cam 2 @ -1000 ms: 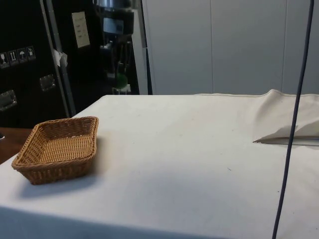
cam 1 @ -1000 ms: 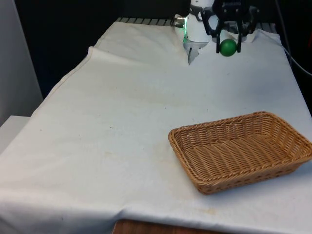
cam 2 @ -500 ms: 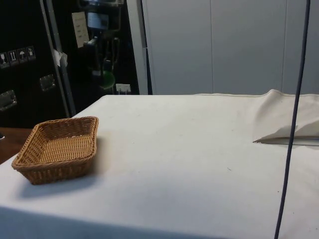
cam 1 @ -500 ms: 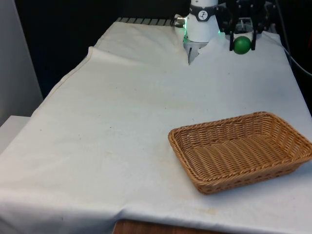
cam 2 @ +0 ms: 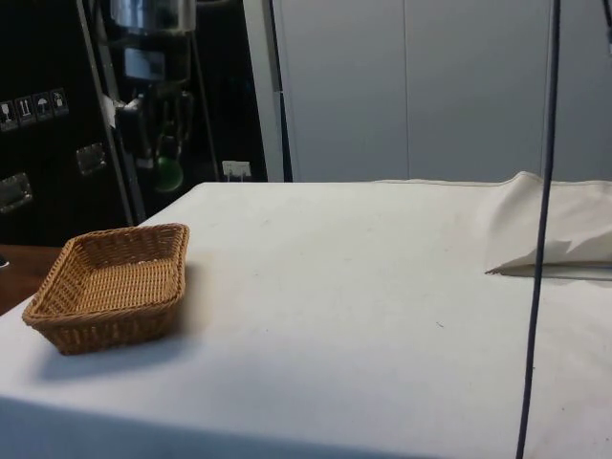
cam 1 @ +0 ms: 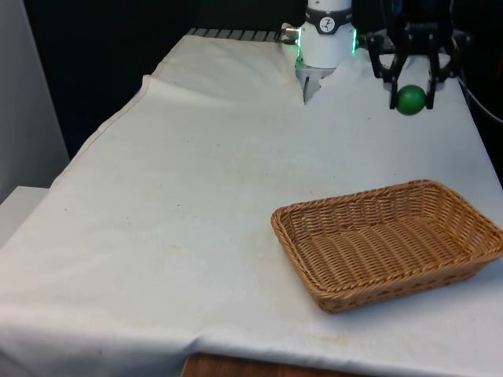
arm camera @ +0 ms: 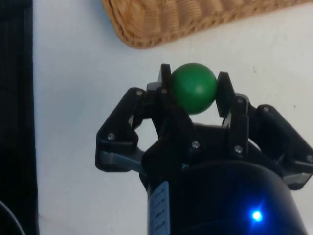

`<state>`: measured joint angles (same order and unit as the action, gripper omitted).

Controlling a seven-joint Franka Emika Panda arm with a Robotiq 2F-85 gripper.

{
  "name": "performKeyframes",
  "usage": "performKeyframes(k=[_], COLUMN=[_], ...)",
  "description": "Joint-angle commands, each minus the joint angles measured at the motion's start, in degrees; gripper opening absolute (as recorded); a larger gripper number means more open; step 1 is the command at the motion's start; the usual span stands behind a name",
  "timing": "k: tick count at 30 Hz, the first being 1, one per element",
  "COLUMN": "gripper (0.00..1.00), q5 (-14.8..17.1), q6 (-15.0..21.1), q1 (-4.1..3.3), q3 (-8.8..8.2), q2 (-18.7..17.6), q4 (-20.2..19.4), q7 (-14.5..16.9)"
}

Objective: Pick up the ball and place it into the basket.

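white cloth (cam 1: 196, 196) spread over the table, lying well below the gripper and carrying nothing under it that would stop a dropped object from rolling. wicker basket (cam 1: 389, 242), shallow and rectangular, resting on the cloth nearer the camera than the gripper and apart from it; in the wrist view its woven rim (arm camera: 195, 19) lies just ahead of the fingertips, not yet beneath them. black gripper (cam 1: 411, 93), raised clear of the cloth, its two fingers (arm camera: 164, 81) clenched on opposite sides of the green ball (cam 1: 411, 100), which sits at the very tips and is held off every surface. judged hazards, in order of consequence: opening the fingers at this position would probably drop the ball onto bare cloth short of the basket, since the rim is still ahead of the hand; a release from this height, even over the basket, could let a round, probably bouncy ball hop across the low wall; a fingertip-only hold on a smooth sphere may slip if the arm swings or stops sharply; a low approach could knock the near rim and shift the light basket.
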<state>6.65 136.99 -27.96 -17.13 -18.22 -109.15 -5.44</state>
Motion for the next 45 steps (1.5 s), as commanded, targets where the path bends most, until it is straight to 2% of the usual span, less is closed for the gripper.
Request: performKeyframes(k=[1, 3, 5, 6, 13, 14, 15, 17, 21, 22, 23, 29, 30, 31, 39, 40, 41, 45], gripper=[0.0, 0.0, 0.0, 0.0, 0.0, 0.0, 0.0, 0.0, 0.0, 0.0, 0.0, 0.0, 0.0, 0.0, 0.0, 0.0, 0.0, 0.0], q5=[0.7, 0.2, 1.2, 1.8, 3.2, 2.5, 3.4, 4.0, 4.6, 4.1, 5.0, 6.0, 5.4, 6.0, 6.2, 5.7, 6.2, 6.1], q6=[-0.2, 0.1, -0.1, 0.2, 0.5, 0.3, 0.5, 0.4, 0.3, 0.3, 0.3, 0.6, 0.4, 0.7, 2.5, 2.2, 2.7, 3.8], q1=[0.17, 0.0, 0.29, 0.29, 0.34, 0.06, 0.34, 0.4, 0.4, 0.11, 0.46, 0.4, 0.11, 0.4, 0.46, 0.11, 0.46, 0.57], q3=[0.34, 0.11, 0.57, 0.69, 1.03, 0.52, 1.09, 1.15, 1.32, 0.86, 1.32, 1.38, 0.92, 1.38, 1.72, 1.26, 1.78, 1.83], q2=[-1.3, -1.7, -3.7, -5.4, -11.5, -10.5, -12.4, -15.1, -18.6, -17.9, -20.3, -24.8, -24.5, -25.4, -30.8, -30.6, -31.2, -32.5], q4=[1.1, 1.5, 3.3, 4.9, 10.5, 9.6, 11.3, 14.0, 17.7, 17.1, 19.5, 23.7, 23.4, 24.2, 27.8, 27.7, 28.0, 28.1], q7=[0.0, -0.2, -0.1, 0.1, -0.1, -0.2, -0.1, -0.2, -0.3, -0.4, -0.3, -0.3, -0.5, -0.3, -0.2, -0.5, -0.2, 0.0])
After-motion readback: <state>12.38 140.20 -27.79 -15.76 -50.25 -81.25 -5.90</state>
